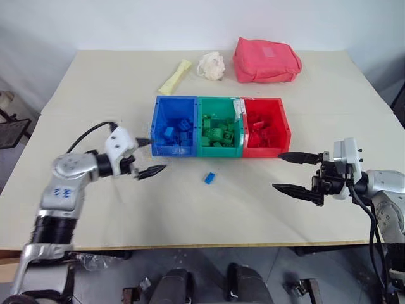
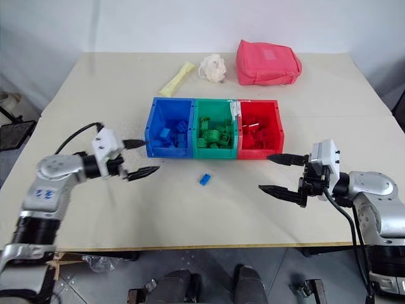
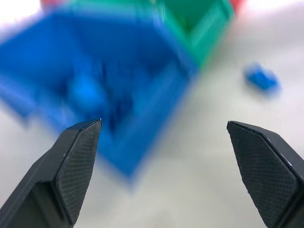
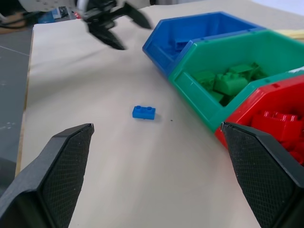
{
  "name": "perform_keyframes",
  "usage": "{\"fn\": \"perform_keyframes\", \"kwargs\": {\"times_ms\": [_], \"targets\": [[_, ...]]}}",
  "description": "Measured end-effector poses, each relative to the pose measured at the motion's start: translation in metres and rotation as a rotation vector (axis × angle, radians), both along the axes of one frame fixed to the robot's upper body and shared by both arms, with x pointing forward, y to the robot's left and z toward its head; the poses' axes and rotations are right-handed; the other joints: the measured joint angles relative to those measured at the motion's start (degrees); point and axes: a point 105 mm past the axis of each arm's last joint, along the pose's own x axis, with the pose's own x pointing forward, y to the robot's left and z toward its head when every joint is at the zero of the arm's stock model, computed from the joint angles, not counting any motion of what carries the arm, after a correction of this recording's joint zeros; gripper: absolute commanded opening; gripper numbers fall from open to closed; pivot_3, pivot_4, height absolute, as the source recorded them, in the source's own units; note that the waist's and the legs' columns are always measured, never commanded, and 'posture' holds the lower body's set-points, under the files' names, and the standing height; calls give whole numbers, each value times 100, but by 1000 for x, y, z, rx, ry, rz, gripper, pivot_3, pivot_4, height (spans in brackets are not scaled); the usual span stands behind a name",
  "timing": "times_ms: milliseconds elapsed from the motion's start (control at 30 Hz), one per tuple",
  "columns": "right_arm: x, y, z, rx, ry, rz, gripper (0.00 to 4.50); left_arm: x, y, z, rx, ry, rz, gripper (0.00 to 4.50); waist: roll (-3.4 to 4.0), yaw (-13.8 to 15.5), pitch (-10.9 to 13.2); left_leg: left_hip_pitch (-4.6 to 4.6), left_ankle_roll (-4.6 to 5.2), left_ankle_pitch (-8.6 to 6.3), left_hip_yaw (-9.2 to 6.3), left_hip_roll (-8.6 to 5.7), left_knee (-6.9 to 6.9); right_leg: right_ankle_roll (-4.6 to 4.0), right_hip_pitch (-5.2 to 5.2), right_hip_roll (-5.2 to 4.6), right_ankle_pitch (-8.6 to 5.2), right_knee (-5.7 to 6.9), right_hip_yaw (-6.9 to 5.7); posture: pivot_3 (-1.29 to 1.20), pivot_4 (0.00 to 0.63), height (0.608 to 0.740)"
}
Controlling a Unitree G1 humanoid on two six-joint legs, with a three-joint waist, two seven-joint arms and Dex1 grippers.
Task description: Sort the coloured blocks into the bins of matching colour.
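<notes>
Three joined bins stand mid-table in a row: blue (image 1: pixel 169 151), green (image 1: pixel 219 152) and red (image 1: pixel 263 152). Each holds several blocks of its own colour. One small blue block (image 1: pixel 209 178) lies loose on the table in front of the green bin, also seen in the right wrist view (image 4: pixel 144 112). My left gripper (image 1: pixel 158 154) hovers open and empty by the blue bin's front left corner. My right gripper (image 1: pixel 277 170) is open and empty in front of the red bin's right end, pointing left toward the loose block.
At the back of the table lie a pink-red fabric pouch (image 1: pixel 266 60), a white fluffy ball (image 1: pixel 212 65) and a pale yellow strip (image 1: pixel 175 76). Bare tabletop surrounds the loose block. The table's front edge (image 1: pixel 202 246) runs close below both grippers.
</notes>
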Motion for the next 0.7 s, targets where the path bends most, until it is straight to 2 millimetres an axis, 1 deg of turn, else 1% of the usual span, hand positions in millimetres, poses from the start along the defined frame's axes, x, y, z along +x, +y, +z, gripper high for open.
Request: {"fn": "perform_keyframes", "kwargs": {"times_ms": [33, 100, 167, 200, 267, 333, 433, 500, 533, 700], "targets": [[0, 0, 0, -1, 3, 4, 4500, -7, 9, -3, 6, 25, -3, 4489, 0, 14, 0, 0, 0, 0, -1, -1, 1, 0, 1, -2, 0, -1, 3, 0, 150, 740], [1, 1, 1, -6, -1, 23, 4500, -21, 20, -7, 6, 61, -20, 4489, 0, 18, 0, -1, 0, 0, -5, -2, 2, 0, 4, -7, 0, -5, 14, 0, 150, 740], [1, 3, 1, -6, 2, 40, 4500, -33, 27, -11, 2, 97, -34, 4489, 0, 14, 0, -1, -2, -1, -8, -2, 1, -1, 4, -8, 0, -9, 30, 0, 150, 740], [1, 3, 1, -6, 5, 51, 4500, -41, 30, -15, 2, 121, -48, 4489, 1, -3, 0, -1, -4, -3, -7, 0, -3, -1, 3, -9, 0, -13, 39, 0, 150, 740], [1, 3, 0, -5, 8, 64, 4500, -52, 36, -23, -6, 172, -56, 4489, 3, -6, 1, -1, -6, -3, -7, 3, -5, -3, 2, -6, -2, -14, 39, 0, 150, 740], [1, 4, 1, -7, 3, 78, 4500, -59, 38, -27, -8, 205, -62, 4489, 3, 1, 1, -1, -7, -4, -7, 6, -4, -4, 2, -6, -2, -13, 39, 0, 150, 740], [2, 4, 1, -7, 3, 87, 4500, -60, 37, -24, -11, 191, -70, 4489, 3, 10, 1, -1, -7, -4, -7, 5, -4, -4, 3, -8, -2, -13, 41, 0, 150, 740], [2, 3, 0, -9, 8, 87, 4500, -60, 31, -20, -10, 174, -72, 4489, 3, 6, 1, -1, -9, -5, -7, 5, -5, -4, 2, -8, -2, -14, 42, 0, 150, 740], [2, 2, -1, -10, 11, 87, 4500, -58, 25, -18, -19, 160, -78, 4489, 3, 9, 0, -1, -9, -5, -7, 4, -6, -4, 2, -8, -2, -12, 41, 0, 150, 740], [0, 2, -3, -23, 8, 98, 4500, -48, -28, -17, -89, 108, -155, 4489, 3, 19, 1, -1, -8, -5, -5, 2, -4, -4, 2, -2, -2, -8, 41, 0, 150, 740]]}}
